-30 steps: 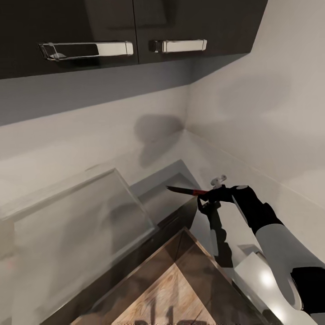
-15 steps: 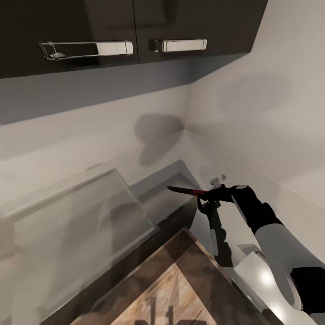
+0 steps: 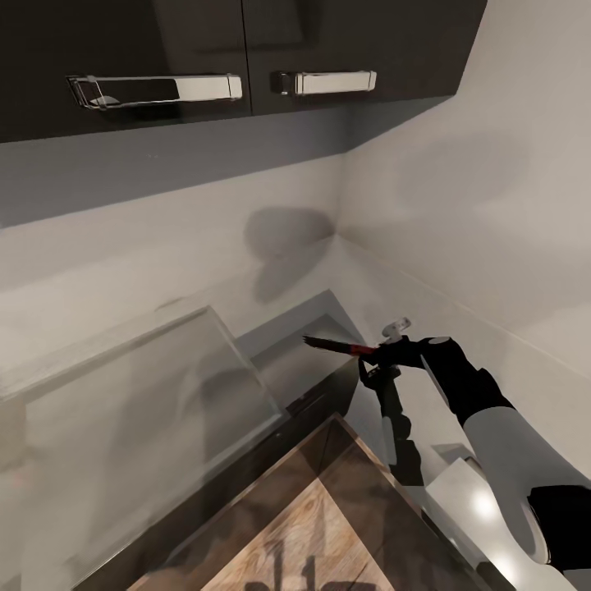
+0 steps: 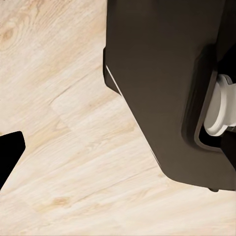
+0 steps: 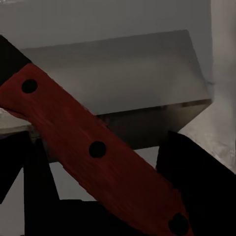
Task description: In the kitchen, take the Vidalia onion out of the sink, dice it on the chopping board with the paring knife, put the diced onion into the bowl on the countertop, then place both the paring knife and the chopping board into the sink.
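The right arm (image 3: pixel 501 443) has a glossy white forearm shell, black wrist segments and a black gripper (image 3: pixel 379 361).

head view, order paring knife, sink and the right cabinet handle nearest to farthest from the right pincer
1. Paring knife: clamped in the right pincer, blade pointing to its left.
2. Sink: grey basin under the blade, left of the pincer.
3. Right cabinet handle: high on the dark wall cabinet.
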Motion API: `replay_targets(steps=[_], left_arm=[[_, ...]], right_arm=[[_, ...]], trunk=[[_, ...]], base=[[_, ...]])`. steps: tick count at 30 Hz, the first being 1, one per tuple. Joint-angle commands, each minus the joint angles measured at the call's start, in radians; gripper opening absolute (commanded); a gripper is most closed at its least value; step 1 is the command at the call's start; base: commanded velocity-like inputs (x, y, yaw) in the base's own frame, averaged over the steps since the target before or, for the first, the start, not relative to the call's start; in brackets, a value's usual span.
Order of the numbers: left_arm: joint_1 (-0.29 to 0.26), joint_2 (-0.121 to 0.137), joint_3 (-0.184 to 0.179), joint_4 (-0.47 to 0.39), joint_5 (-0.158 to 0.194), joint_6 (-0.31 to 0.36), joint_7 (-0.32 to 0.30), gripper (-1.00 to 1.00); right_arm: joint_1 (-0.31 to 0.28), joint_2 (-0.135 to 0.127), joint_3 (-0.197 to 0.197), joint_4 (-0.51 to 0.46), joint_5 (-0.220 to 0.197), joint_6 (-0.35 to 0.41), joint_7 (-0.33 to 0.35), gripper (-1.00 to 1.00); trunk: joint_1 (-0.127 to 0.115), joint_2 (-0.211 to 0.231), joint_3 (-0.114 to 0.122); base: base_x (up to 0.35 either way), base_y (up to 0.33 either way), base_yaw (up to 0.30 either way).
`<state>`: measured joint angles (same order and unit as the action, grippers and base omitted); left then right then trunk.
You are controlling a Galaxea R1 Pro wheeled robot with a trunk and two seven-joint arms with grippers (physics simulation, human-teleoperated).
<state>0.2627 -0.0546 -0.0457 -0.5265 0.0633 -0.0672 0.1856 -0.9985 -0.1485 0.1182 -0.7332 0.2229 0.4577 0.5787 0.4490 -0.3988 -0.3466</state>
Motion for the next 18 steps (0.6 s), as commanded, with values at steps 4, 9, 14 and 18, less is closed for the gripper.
replay_targets(steps=[4, 9, 14, 18], left_arm=[[0.001, 0.003, -0.005, -0.003, 0.006, -0.002, 0.006, 1.00], [0.001, 0.004, -0.005, -0.002, 0.006, -0.002, 0.006, 1.00], [0.001, 0.004, -0.005, -0.001, 0.006, -0.002, 0.007, 1.00], [0.001, 0.003, -0.005, -0.001, 0.006, -0.002, 0.006, 1.00]], right_arm=[[0.000, 0.001, 0.003, 0.060, 0.030, -0.012, 0.003, -1.00], [0.000, 0.001, 0.003, 0.061, 0.030, -0.014, 0.003, -1.00], [0.000, 0.001, 0.003, 0.061, 0.030, -0.014, 0.003, -1.00], [0.000, 0.002, 0.003, 0.061, 0.030, -0.014, 0.003, -1.00]], trunk=[[0.001, -0.001, -0.002], [0.001, -0.001, -0.002], [0.001, -0.001, -0.002], [0.001, -0.001, -0.002]], base=[[0.000, 0.000, 0.000], [0.000, 0.000, 0.000], [0.000, 0.000, 0.000], [0.000, 0.000, 0.000]])
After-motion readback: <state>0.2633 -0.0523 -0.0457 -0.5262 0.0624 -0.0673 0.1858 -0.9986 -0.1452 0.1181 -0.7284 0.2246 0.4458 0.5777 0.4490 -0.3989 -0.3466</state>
